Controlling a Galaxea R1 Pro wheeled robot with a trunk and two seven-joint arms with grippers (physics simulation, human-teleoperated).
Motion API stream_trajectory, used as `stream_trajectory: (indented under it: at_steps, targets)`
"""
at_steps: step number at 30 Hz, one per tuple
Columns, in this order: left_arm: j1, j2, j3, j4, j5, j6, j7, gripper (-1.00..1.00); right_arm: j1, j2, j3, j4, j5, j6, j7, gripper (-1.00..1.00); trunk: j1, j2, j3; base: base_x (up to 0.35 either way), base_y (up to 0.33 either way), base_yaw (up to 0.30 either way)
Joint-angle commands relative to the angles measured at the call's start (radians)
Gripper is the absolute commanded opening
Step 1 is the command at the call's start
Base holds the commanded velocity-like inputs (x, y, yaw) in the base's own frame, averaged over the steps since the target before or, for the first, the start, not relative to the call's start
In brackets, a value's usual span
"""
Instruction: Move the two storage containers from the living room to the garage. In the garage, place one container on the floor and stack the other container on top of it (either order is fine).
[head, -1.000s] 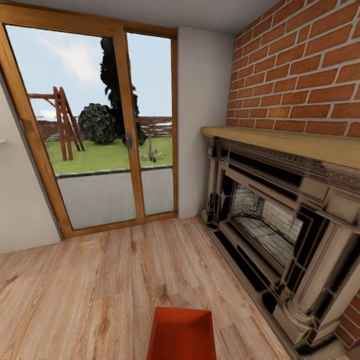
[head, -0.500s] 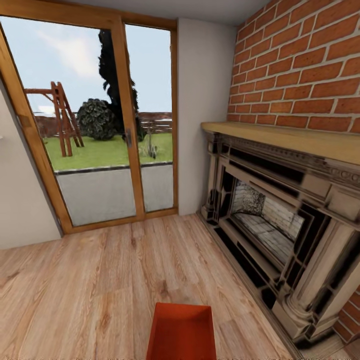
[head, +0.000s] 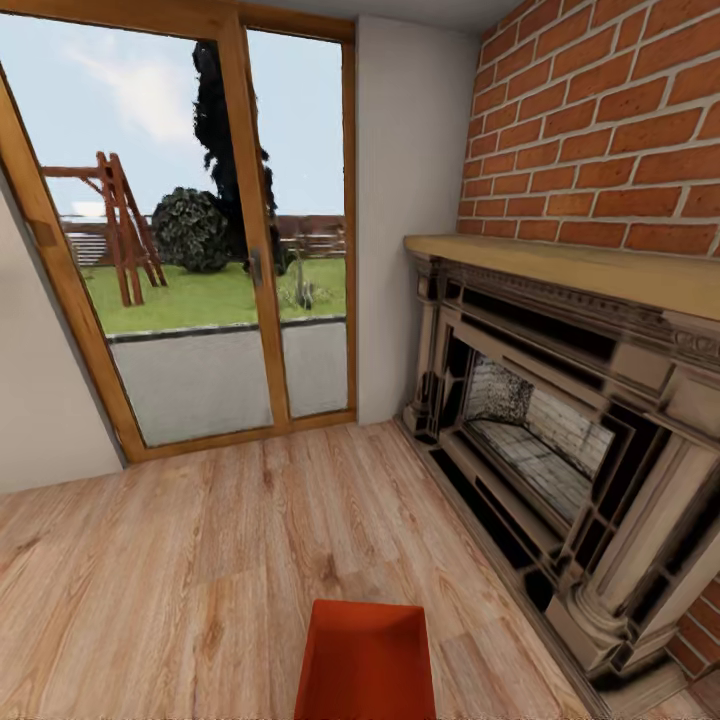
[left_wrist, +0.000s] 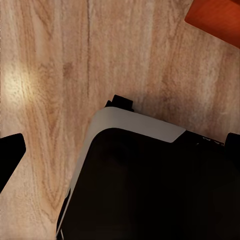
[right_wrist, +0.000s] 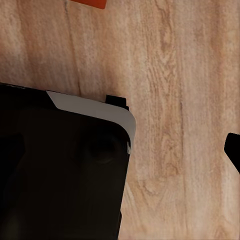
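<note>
From the head view we see one orange-red storage container (head: 364, 660) low in the middle of the picture, over the light wood plank floor (head: 180, 560) of the living room. Ahead stands a wood-framed glass door (head: 200, 240) giving onto a lawn with a wooden swing frame (head: 120, 235), and at the right a dark carved fireplace (head: 560, 440) sits under a pale wooden mantel (head: 590, 272) against a red brick wall (head: 600, 130). The left wrist view adds what the head cannot: the robot's black and white base (left_wrist: 150, 180) above the planks, and a corner of the container (left_wrist: 216, 19). The right wrist view shows the base (right_wrist: 60, 170) too, with a sliver of orange-red (right_wrist: 90, 3) at the edge. A dark tip (left_wrist: 10, 157) of the left claw and one (right_wrist: 233, 149) of the right claw show, but we cannot tell whether either claw is apart or together.
</note>
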Motion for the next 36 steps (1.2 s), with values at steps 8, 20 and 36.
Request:
stream_trajectory:
  at_steps: [8, 20, 36]
  targets:
    - [-0.001, 0.000, -0.004, 0.000, 0.006, -0.004, 0.002, 1.00, -0.001, 0.001, 0.004, 0.003, 0.008, -0.005, -0.002, 1.00, 0.000, -0.001, -0.014, 0.000, 0.000, 0.000]
    - [-0.001, 0.000, -0.004, 0.000, 0.007, -0.004, 0.002, 1.00, -0.001, 0.001, 0.002, 0.003, 0.004, -0.005, -0.003, 1.00, 0.000, -0.001, -0.032, 0.000, 0.000, -0.083]
    - [-0.001, 0.000, -0.004, 0.000, 0.007, -0.004, 0.002, 1.00, -0.001, 0.002, 0.003, 0.003, 0.012, -0.006, -0.005, 1.00, 0.000, -0.001, -0.043, 0.000, 0.000, -0.012]
